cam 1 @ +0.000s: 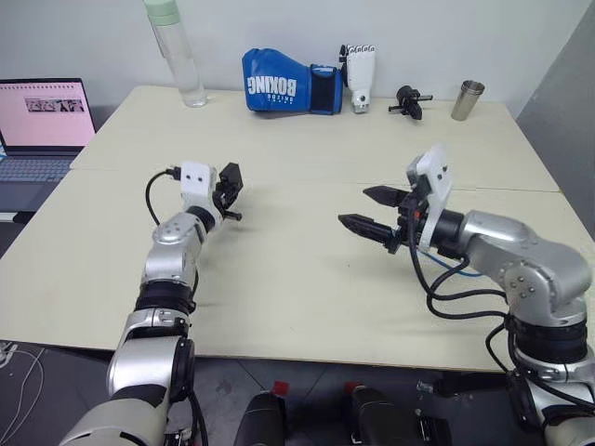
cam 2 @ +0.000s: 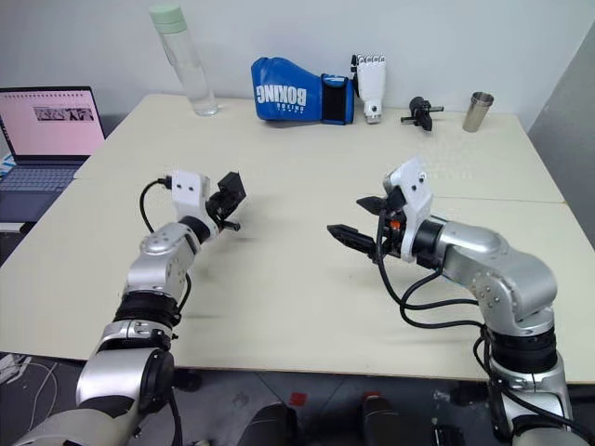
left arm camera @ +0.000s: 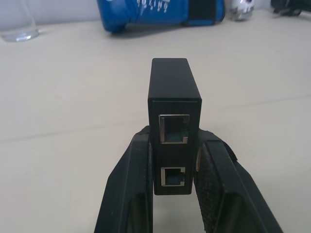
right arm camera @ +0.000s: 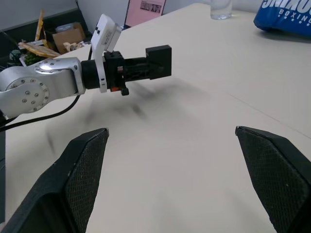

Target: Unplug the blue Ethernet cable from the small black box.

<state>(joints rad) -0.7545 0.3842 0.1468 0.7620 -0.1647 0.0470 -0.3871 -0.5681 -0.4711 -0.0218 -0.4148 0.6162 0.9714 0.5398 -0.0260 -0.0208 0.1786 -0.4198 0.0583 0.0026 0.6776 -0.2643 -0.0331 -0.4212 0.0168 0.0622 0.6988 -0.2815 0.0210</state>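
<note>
The left tool is pinching the box above the counter, its two ports showing, while the right tool is hanging spread wide.

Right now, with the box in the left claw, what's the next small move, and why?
Probably lower the left claw and set the box on the table. Both its ports look empty, so the cable seems already out, and the right claw is open, holding nothing.

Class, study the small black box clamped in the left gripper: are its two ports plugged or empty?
Empty. The small black box, clamped between the left gripper fingers, shows two open sockets with no plug in either.
</note>
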